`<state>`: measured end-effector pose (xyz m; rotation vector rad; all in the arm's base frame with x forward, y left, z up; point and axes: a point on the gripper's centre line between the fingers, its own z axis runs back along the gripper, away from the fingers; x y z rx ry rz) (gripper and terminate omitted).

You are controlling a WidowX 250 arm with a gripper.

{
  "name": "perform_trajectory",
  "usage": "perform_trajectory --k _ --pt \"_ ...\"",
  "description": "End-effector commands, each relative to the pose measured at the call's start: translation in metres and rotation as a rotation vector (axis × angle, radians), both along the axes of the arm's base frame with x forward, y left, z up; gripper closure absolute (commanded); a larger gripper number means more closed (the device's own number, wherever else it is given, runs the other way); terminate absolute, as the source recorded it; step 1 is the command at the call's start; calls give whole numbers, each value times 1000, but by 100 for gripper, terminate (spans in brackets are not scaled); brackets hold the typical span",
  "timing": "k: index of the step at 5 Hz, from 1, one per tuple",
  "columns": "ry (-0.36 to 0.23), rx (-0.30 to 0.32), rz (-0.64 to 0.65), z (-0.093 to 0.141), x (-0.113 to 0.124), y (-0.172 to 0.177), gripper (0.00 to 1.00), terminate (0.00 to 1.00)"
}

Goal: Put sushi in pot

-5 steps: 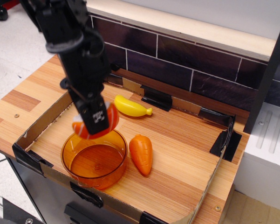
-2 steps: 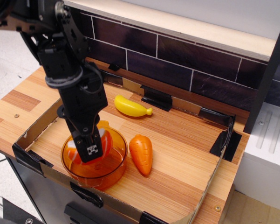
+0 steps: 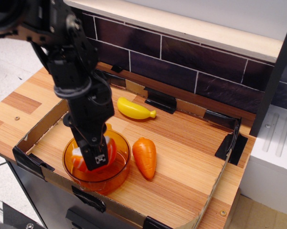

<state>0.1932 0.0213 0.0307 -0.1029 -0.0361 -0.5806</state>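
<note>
The translucent orange pot (image 3: 115, 177) stands at the front left of the cardboard-edged tray. My black gripper (image 3: 96, 157) reaches down into the pot from above. It is shut on the sushi (image 3: 79, 160), an orange-striped wedge with a white rice side. The sushi shows on both sides of the front finger (image 3: 98, 160) and sits low inside the pot, near its bottom. The finger hides the middle of the sushi.
A plain orange carrot (image 3: 145, 157) lies just right of the pot. A yellow banana (image 3: 133, 109) lies behind, near the back wall. Low cardboard walls (image 3: 38, 131) with black corner clips ring the wooden tray. A dark brick wall (image 3: 191, 67) stands behind.
My gripper has come down from above the pot's rim into the pot, carrying the sushi with it. In the last half second it shifted slightly right and lower.
</note>
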Motion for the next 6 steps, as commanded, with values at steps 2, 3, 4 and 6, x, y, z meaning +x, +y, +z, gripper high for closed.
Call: perform_trajectory --k 2,3,4,6 --pt "-18 0 42 13 -2 10 0 0" --pt "-67 -31 46 32 -1 10 0 0" --pt "-94 -81 94 61 5 14 0 0" --pt "-104 -141 92 115 20 18 0 100"
